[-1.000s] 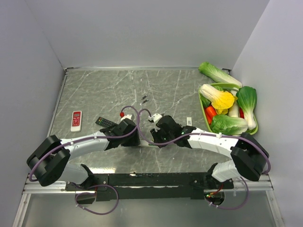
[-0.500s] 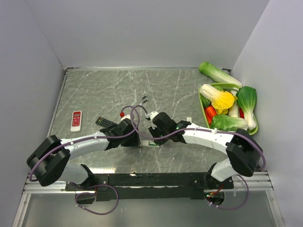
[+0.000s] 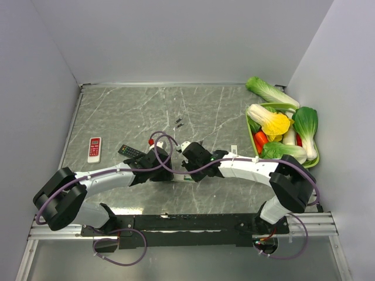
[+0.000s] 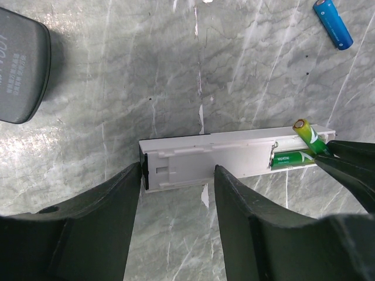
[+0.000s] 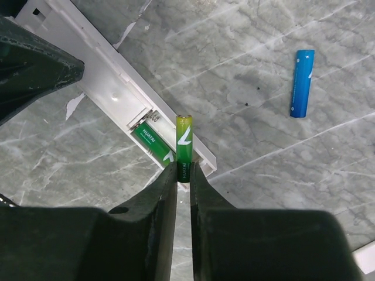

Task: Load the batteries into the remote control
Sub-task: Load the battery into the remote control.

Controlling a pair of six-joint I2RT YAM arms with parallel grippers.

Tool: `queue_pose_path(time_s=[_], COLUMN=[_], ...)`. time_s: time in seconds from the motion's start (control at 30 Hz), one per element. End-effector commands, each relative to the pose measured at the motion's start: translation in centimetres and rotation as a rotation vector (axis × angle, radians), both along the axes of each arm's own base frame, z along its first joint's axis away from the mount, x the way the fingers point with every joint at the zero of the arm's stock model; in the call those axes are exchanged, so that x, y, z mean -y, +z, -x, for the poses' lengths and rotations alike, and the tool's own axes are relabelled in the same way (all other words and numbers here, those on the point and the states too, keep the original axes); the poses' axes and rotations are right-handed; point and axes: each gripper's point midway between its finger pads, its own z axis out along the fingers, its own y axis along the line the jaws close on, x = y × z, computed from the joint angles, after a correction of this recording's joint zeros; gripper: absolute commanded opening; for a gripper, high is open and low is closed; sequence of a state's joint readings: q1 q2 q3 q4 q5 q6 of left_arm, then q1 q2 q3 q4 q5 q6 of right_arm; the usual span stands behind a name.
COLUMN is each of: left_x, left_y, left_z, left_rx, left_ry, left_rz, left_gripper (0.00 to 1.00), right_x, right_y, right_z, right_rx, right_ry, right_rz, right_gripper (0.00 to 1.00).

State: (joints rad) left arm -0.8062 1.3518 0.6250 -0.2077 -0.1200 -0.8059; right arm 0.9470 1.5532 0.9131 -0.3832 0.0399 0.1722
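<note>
The white remote control [image 4: 234,155] lies back-up on the marble table with its battery bay open. One green battery [image 5: 151,143] lies in the bay. My right gripper [image 5: 183,170] is shut on the lower end of a second green battery [image 5: 184,140], which is tilted over the bay's end beside the first. My left gripper [image 4: 179,172] is open, its fingertips at either side of the remote's other end, at its near long edge. A blue battery [image 5: 302,83] lies loose on the table beyond the remote. In the top view both grippers [image 3: 161,164] [image 3: 190,155] meet at mid-table.
A black remote [image 3: 130,151] lies just left of my left gripper, and a white-and-red remote [image 3: 94,149] further left. Small dark batteries [image 3: 179,123] lie behind the grippers. A green tray [image 3: 248,123] of vegetables fills the right side.
My right gripper has closed on the green battery over the remote's open bay. Its jaws have narrowed. The left arm has not moved.
</note>
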Motion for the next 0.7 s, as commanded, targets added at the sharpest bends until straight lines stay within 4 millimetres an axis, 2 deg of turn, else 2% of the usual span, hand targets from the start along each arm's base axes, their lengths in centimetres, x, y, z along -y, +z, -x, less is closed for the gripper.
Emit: queue_pose_path(time_s=[0.0, 0.23, 0.43, 0.67], left_x=[0.0, -0.1, 0.0, 0.0], left_y=[0.3, 0.5, 0.7, 0.7], left_z=[0.2, 0.0, -0.1, -0.1], left_rx=[0.0, 0.01, 0.015, 0.017], left_ry=[-0.014, -0.011, -0.013, -0.014], left_rz=[0.0, -0.001, 0.004, 0.002], left_gripper=[0.58, 0.58, 0.6, 0.61], right_x=[-0.4, 0.2, 0.2, -1.0], right_y=[0.4, 1.4, 1.8, 1.6], right_z=[-0.4, 0.6, 1.0, 1.6], right_rx=[0.029, 0.046, 0.061, 0.044], right_ry=[0.038, 0.172, 0.306, 0.429], right_rz=[0.028, 0.067, 0.106, 0.112], right_gripper=[0.11, 0.0, 0.0, 0.0])
